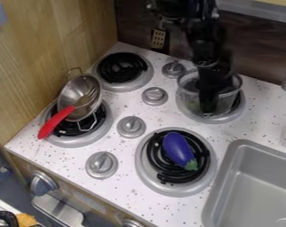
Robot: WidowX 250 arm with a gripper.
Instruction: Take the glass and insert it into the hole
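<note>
The glass [187, 94] looks stiff, slick and breakable, with some heft, imo. I'd pinch one side wall near the rim, gently. It's upright, mouth up, centre axis vertical; it's round, so no sideways pointing. It's on the far burner [218, 119], just beyond the sink [227, 174]. Gripper's [208, 107] down at the glass; can't tell if it's clamped on. Eggplant's [176, 147] beside the sink.

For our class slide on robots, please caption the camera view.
Black gripper down at a clear pot on one burner, purple eggplant on another, metal strainer on a third.
</note>
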